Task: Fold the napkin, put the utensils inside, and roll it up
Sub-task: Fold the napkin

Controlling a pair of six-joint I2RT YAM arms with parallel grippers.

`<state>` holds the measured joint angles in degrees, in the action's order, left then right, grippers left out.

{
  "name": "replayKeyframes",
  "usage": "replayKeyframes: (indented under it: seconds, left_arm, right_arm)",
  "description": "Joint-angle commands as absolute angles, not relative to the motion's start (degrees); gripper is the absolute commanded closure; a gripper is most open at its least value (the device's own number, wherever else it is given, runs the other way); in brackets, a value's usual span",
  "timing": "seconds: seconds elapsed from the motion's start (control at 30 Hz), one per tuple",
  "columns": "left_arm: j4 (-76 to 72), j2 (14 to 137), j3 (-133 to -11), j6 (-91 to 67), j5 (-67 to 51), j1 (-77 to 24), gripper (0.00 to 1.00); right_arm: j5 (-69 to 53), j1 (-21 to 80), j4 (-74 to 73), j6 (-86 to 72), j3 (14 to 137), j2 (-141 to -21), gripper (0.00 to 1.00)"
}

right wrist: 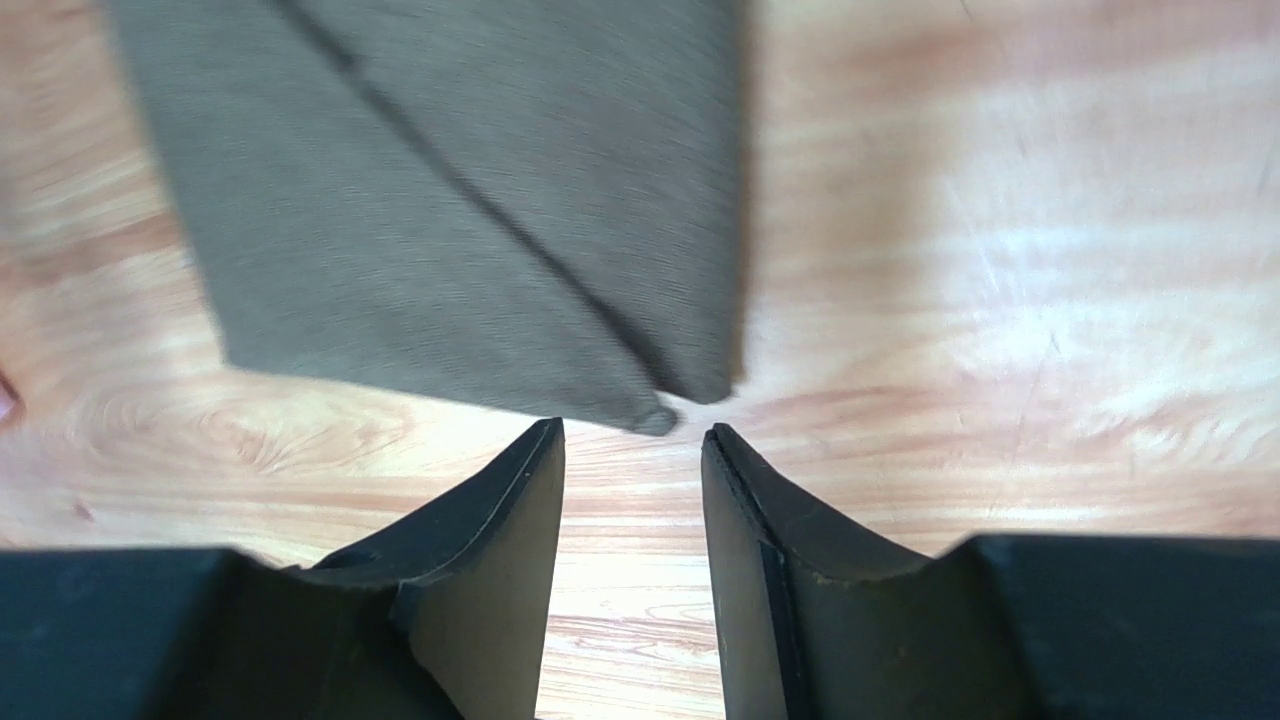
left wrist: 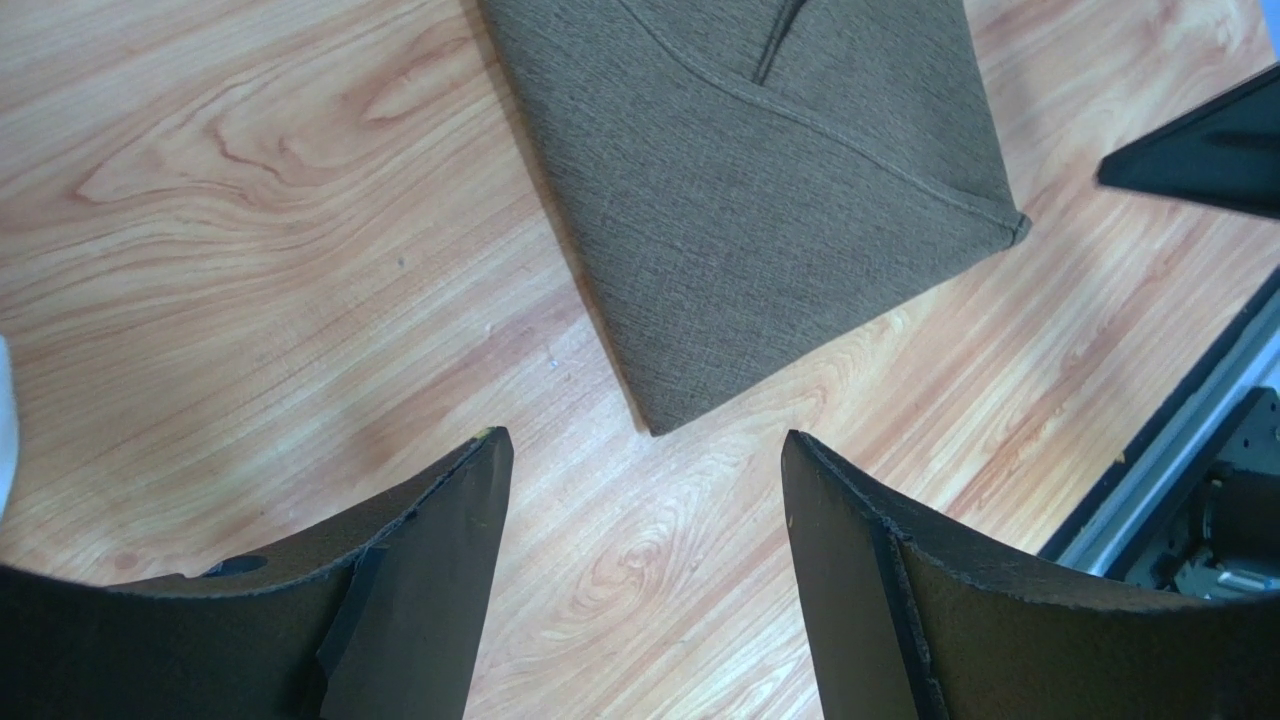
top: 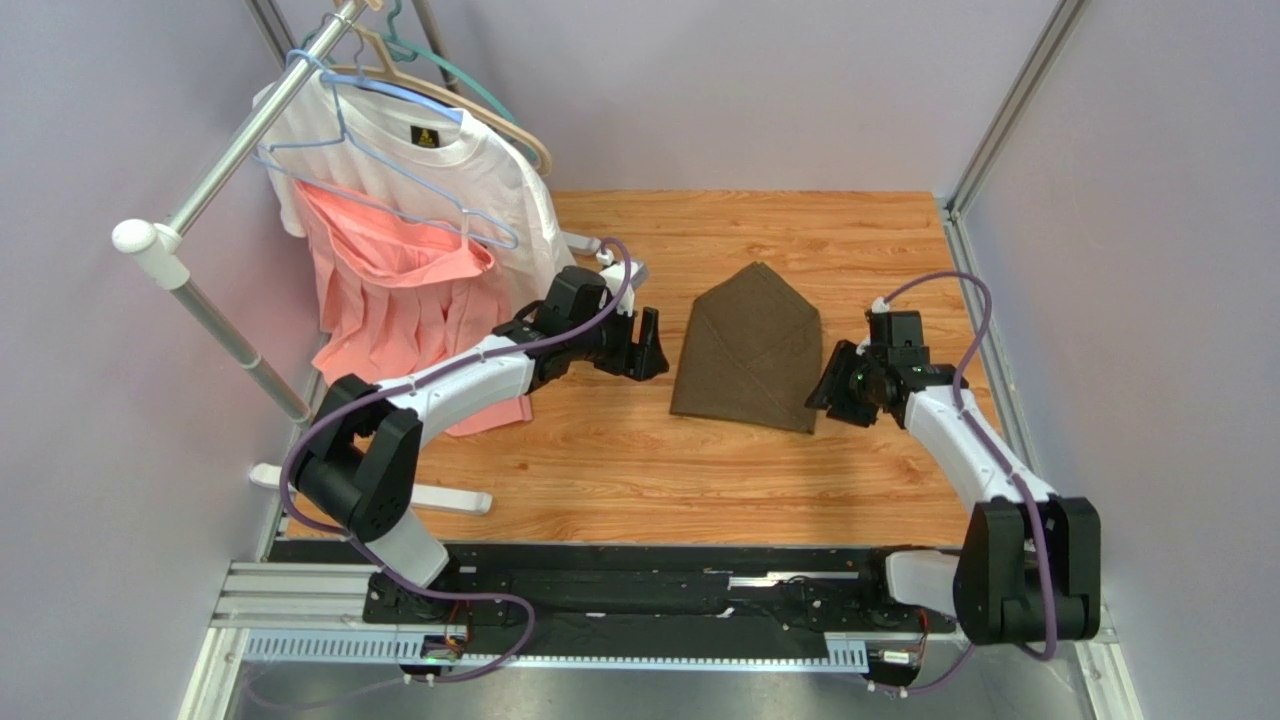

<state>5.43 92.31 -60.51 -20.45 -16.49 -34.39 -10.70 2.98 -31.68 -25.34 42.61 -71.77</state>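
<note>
I'm holding the left gripper (left wrist: pixel 646 450) spread wide and empty just left of the folded olive napkin (top: pixel 751 348) and the right gripper (right wrist: pixel 631 435) part-open, pinching nothing, at its near-right corner, so I'm thinking grab both near corners low and roll evenly, though I'm not seeing the utensils anywhere.

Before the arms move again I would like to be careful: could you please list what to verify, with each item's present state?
1. Napkin folded and lying flat on the table: ok.
2. Left gripper open and empty, just short of the napkin's corner: ok.
3. Right gripper jaws apart, nothing between them, just off the napkin's other corner: ok.
4. Knife and fork in sight: not ok, neither shows in any view.
5. Utensils tucked inside the folds: cannot tell.
</note>
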Motion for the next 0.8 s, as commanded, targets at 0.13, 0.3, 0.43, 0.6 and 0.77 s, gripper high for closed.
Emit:
replayKeyframes:
  seconds: [0.13, 0.3, 0.43, 0.6, 0.77]
  left_arm:
    - [1.8, 92.1, -59.4, -20.1, -20.4, -34.1, 0.25]
    - [0.4, 91.1, -57.4, -23.5, -20.7, -33.0, 0.25]
    - [-1.3, 90.2, -55.7, -25.0, -21.8, -31.2, 0.25]
    - [-1.5, 88.6, -54.2, -24.8, -21.4, -30.1, 0.25]
    - [-0.7, 88.3, -54.3, -24.0, -21.4, -30.0, 0.25]
  right_arm:
    - [-1.5, 25.3, -26.4, -9.6, 48.6, -65.6, 0.57]
    - [7.0, 30.1, -27.8, -8.3, 51.8, -75.1, 0.59]
    - [5.1, 30.1, -31.0, -11.1, 53.4, -79.4, 0.60]
    - [0.9, 30.2, -31.2, -18.9, 51.3, -81.1, 0.59]
    - [-1.4, 30.2, -30.2, -22.8, 49.4, -80.2, 0.58]
